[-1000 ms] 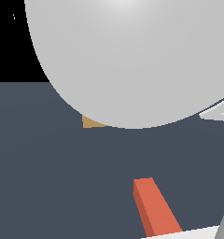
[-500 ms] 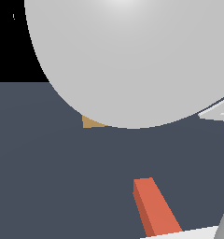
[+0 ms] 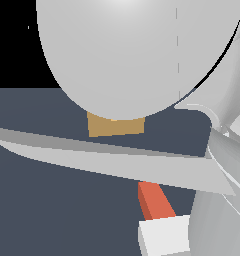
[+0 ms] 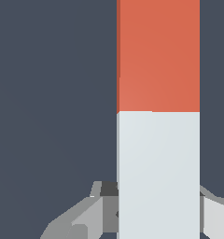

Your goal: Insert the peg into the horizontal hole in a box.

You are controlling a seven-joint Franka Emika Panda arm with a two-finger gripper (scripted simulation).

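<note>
In the wrist view the peg (image 4: 158,116) runs down the frame right of centre, one part red-orange and the other pale grey-white. My gripper (image 4: 158,207) is shut on its white part, with a grey finger (image 4: 102,210) pressed against one side and another against the opposite side. In the exterior view the peg (image 3: 154,200) shows its red end pointing toward the tan box (image 3: 115,125), still well apart from it. Only the lower strip of the box shows below the arm. The horizontal hole is hidden behind the arm.
The large grey arm body (image 3: 132,55) blocks most of the exterior view. A long grey wedge of the arm (image 3: 107,160) crosses between box and peg. Below lies the dark blue-grey table surface (image 3: 42,215).
The peg has shifted slightly farther from the camera, with more of its white part showing. A grey wedge of the arm has swung into view, and more of the box is uncovered.
</note>
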